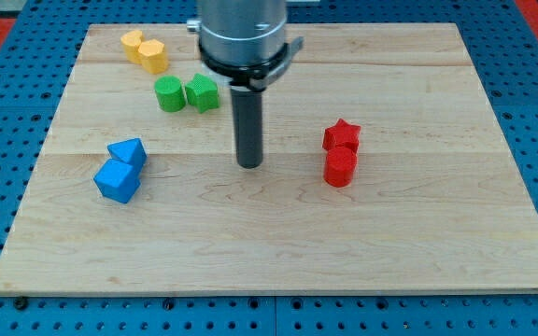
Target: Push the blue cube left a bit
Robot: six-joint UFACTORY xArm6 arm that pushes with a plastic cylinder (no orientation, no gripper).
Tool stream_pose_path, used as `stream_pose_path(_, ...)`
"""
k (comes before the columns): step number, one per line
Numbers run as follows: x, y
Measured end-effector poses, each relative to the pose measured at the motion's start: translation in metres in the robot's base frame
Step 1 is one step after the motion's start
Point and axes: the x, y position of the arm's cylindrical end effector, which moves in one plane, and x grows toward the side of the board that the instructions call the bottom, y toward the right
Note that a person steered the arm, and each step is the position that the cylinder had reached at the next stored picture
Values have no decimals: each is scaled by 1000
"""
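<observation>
No pincer here, just my tip down on the surface, well right of the blue cube, no contact.

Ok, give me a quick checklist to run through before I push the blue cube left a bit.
1. Blue cube in plain sight: ok.
2. My tip on the cube's right-hand side: ok, though well apart, near the board's middle.
3. Straight run from tip to cube free of blocks: ok.
4. Blue triangular block clear of the cube: not ok, it touches the cube's upper edge and may shift too.
5. Wooden board continues to the cube's left: ok, enough for a small push.
6. Tip level with the cube's middle: not ok, it sits slightly higher in the view.
</observation>
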Motion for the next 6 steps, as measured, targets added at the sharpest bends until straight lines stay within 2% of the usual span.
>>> stream_pose_path(2,47,-56)
stream_pose_path(3,65,-66)
stream_pose_path(5,64,-157)
stream_pose_path(6,62,-161)
